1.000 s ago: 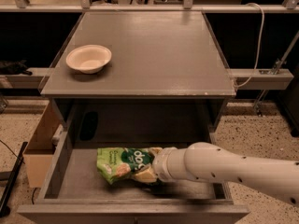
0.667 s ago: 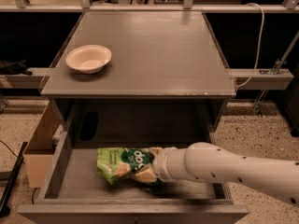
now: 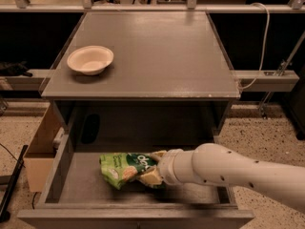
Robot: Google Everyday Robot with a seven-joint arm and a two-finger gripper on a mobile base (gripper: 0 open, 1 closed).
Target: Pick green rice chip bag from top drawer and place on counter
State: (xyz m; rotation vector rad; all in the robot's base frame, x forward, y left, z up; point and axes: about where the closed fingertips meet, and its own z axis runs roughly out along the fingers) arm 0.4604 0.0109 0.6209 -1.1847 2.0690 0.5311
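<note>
The tool (image 3: pixel 158 170), tipping a white tubular robot arm (image 3: pixel 228 171), sits low at centre; it is gripping a bag. Beneath the flat grey matte tabletop (image 3: pixel 162 56), the wide shallow grey wooden top drawer (image 3: pixel 86 185) stands open. On its floor lies the crinkled light-green rice chip bag (image 3: pixel 125 166), right end in the tool. A white round bowl (image 3: pixel 90 59) rests on the tabletop's left.

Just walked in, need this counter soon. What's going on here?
A white robot arm reaches into the open top drawer, its gripper at the right end of the green rice chip bag, which lies on the drawer floor. The bag is not yet on the counter, where a white bowl sits.
</note>
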